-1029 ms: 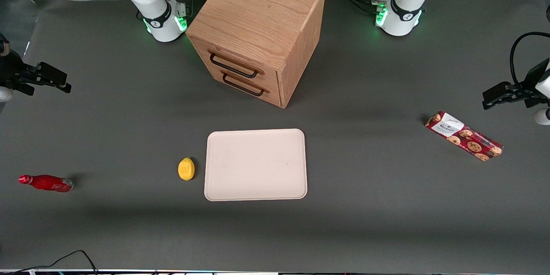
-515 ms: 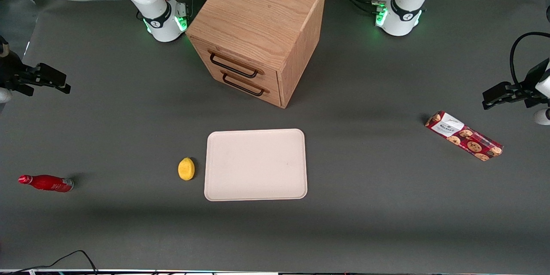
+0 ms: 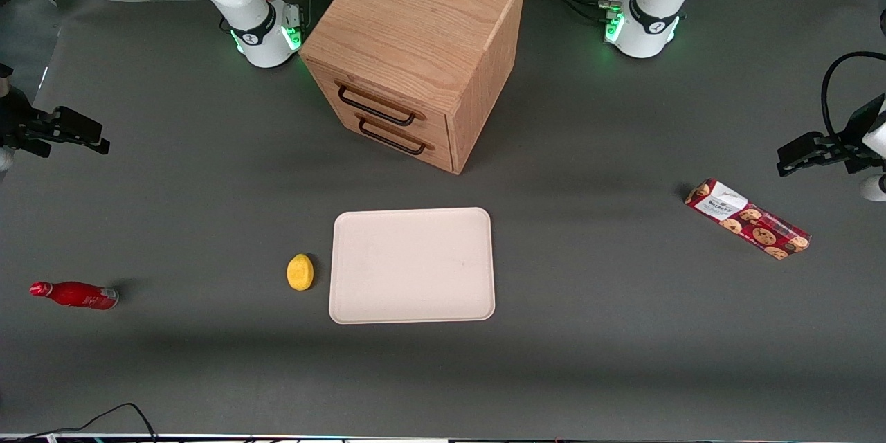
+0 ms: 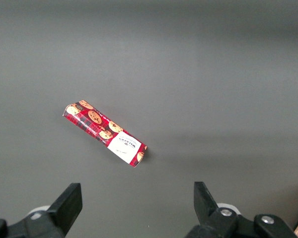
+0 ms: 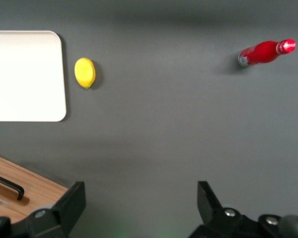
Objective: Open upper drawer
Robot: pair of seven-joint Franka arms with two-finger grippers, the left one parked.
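Observation:
The oak cabinet (image 3: 415, 21) stands at the back middle of the table. Its upper drawer (image 3: 391, 98) is shut, with a thin dark bar handle (image 3: 377, 105). The matching lower drawer (image 3: 408, 133) under it is shut too. My right gripper (image 3: 97, 137) hovers above the table far toward the working arm's end, well apart from the cabinet. In the right wrist view the gripper (image 5: 140, 194) is open and empty over bare table, and a corner of the cabinet front (image 5: 25, 191) shows with the end of one dark handle (image 5: 10, 186).
A cream tray (image 3: 412, 264) lies nearer the front camera than the cabinet, with a yellow lemon (image 3: 300, 271) beside it. A red bottle (image 3: 75, 295) lies toward the working arm's end. A red cookie box (image 3: 747, 218) lies toward the parked arm's end.
My right gripper has drifted slightly farther from the cabinet, toward the working arm's end of the table. Nothing else has moved.

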